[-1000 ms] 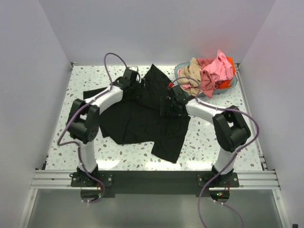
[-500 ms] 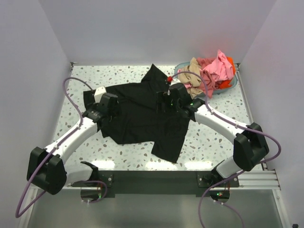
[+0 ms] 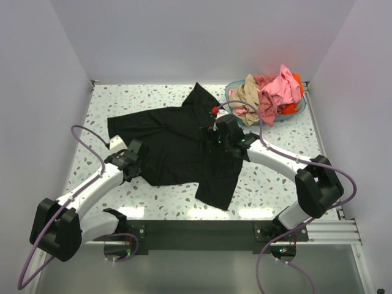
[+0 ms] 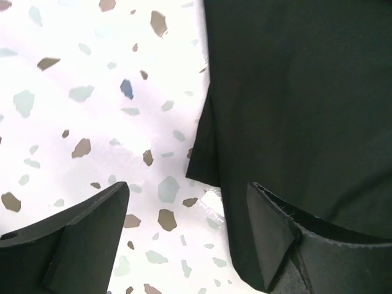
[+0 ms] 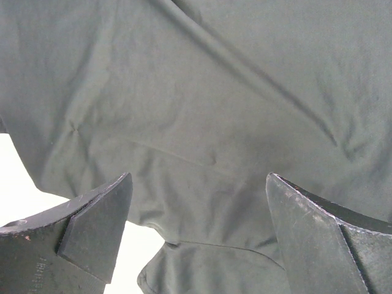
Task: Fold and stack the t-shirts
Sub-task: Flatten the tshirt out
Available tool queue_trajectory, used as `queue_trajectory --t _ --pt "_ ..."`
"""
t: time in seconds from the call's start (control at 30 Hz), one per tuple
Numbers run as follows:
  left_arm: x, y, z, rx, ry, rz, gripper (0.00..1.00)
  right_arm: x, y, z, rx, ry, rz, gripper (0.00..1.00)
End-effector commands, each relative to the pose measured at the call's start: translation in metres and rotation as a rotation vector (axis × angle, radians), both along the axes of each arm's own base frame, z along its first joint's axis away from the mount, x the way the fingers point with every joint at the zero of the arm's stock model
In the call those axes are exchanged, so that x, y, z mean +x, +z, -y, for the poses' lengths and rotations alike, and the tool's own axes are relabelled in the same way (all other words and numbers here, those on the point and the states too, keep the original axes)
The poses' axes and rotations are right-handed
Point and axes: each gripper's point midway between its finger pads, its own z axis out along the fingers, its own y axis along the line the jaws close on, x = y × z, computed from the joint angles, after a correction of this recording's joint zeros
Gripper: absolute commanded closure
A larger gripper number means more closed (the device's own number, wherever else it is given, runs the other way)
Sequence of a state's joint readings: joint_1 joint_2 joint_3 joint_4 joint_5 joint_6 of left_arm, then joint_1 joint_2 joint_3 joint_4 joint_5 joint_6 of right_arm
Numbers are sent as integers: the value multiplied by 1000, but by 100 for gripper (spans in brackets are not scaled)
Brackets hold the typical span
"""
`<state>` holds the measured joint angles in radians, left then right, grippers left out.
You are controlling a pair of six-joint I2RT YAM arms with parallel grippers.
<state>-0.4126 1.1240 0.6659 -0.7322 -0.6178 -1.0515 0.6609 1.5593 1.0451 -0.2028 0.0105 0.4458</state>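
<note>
One black t-shirt lies spread but wrinkled and askew in the middle of the worktop. The left gripper straddles the shirt's left edge with jaws apart, one finger over bare speckled surface and one over cloth. The right gripper, also apart and empty, hangs over creased fabric near the shirt's middle. A pinch here might slip off the hem or bunch the creases, and uneven pulls would skew the fold. The other shirts sit heaped in the teal basket at the far right.

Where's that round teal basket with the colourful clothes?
In the top view, the teal round plastic basket sits in the far right corner, just beyond the large black t-shirt.
</note>
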Motion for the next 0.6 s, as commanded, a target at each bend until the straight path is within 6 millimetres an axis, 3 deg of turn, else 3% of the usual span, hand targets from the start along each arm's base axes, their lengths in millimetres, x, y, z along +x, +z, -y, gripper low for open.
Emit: queue_trajectory --t 0.0,0.23,0.57 --pt "-8 -9 -7 7 81 -21 19 1 17 -3 49 7 52 7" --pt "-18 -28 -6 -28 112 -38 33 -4 20 5 46 8 66 6" --pt "-12 -41 -7 -7 118 -47 40 -10 25 21 50 -10 80 6"
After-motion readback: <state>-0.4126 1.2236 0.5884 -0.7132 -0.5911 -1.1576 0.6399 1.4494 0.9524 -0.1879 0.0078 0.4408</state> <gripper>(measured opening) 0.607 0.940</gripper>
